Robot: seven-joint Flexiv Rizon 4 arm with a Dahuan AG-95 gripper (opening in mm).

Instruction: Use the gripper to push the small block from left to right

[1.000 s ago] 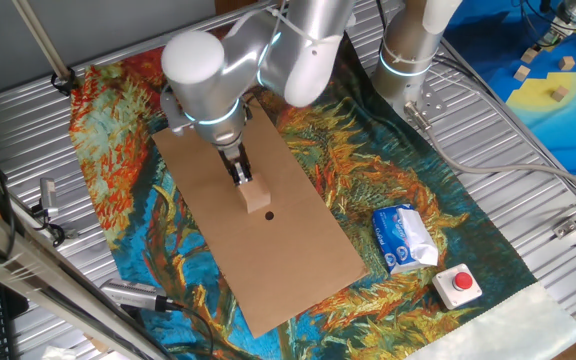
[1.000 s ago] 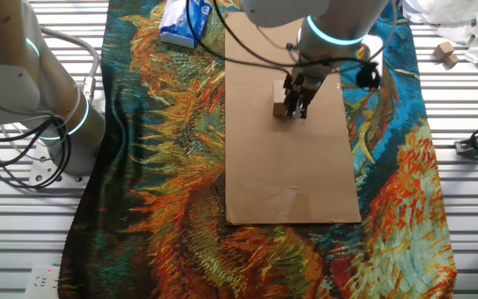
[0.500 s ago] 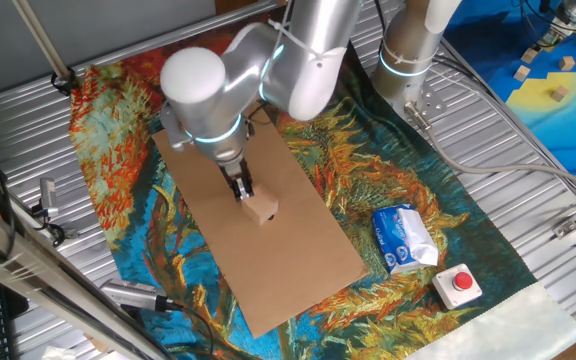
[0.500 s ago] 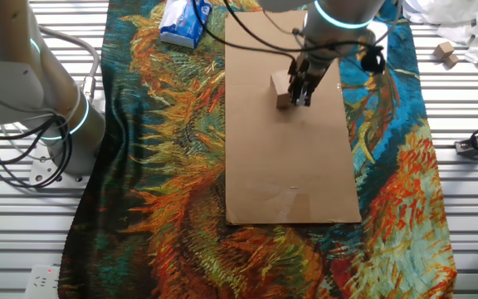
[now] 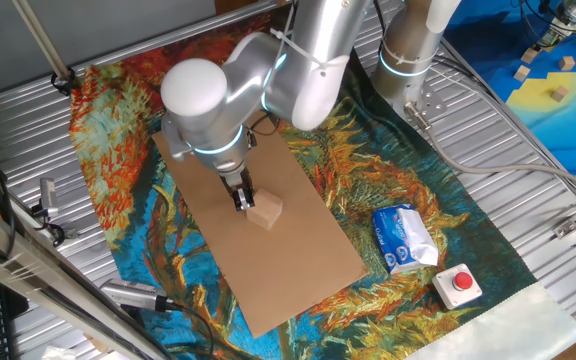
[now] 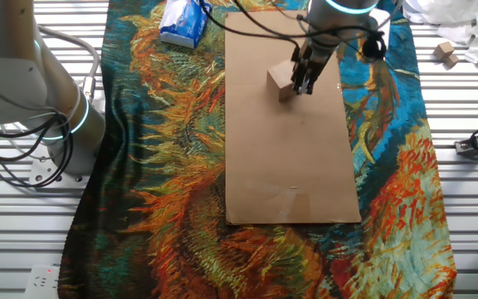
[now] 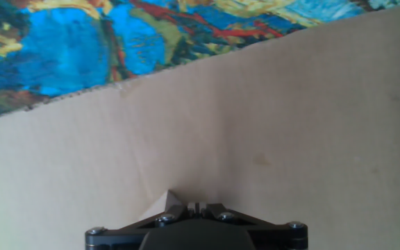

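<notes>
The small block [image 5: 265,211], a light-tan wooden cube, sits on the brown cardboard sheet [image 5: 308,255]. My gripper [image 5: 243,201] stands upright with its narrow black tip shut, pressed against the block's left side. In the other fixed view the gripper [image 6: 304,85] touches the block [image 6: 281,80] from its right. In the hand view the closed black tip [image 7: 194,207] sits at the bottom edge over bare cardboard [image 7: 269,125], and only a tan corner of the block [image 7: 167,201] peeks beside it.
The cardboard lies on a colourful cloth [image 5: 118,150]. A blue-white packet [image 5: 404,239] and a red button [image 5: 460,284] lie to the right of the sheet. A second arm column [image 5: 408,50] stands at the back. Tiny blocks [image 5: 558,92] lie on a blue-yellow mat.
My gripper has slid along the cardboard towards the packet side, pushing the block ahead of it. The block has turned slightly as it moved.
</notes>
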